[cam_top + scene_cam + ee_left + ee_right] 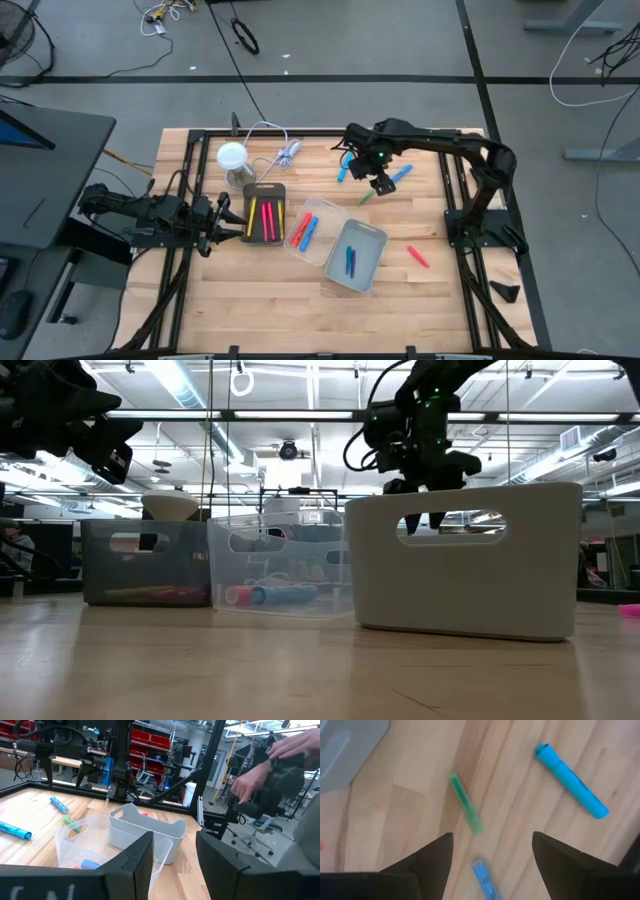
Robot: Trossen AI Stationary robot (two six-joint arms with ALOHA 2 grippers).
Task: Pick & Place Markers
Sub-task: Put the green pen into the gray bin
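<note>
My right gripper (380, 187) hangs open above the far middle of the table, touching nothing. In its wrist view (492, 836) a green marker (465, 810) lies flat on the wood just ahead of the fingertips, between two blue markers (572, 781) (485, 879). From above, the green marker (367, 198) lies beside the gripper, blue ones (343, 172) (400, 175) flank it, and a red one (417, 256) lies nearer the right edge. My left gripper (222, 215) waits open at the table's left, beside the dark bin.
Three bins stand in a row: a dark one (264, 213) with yellow and red markers, a clear one (318, 212) with red and blue, and a grey one (372, 240) with blue. A white lamp (232, 157) and cable bundle (283, 152) sit at the far left. A person's hands (260, 770) show beyond the table.
</note>
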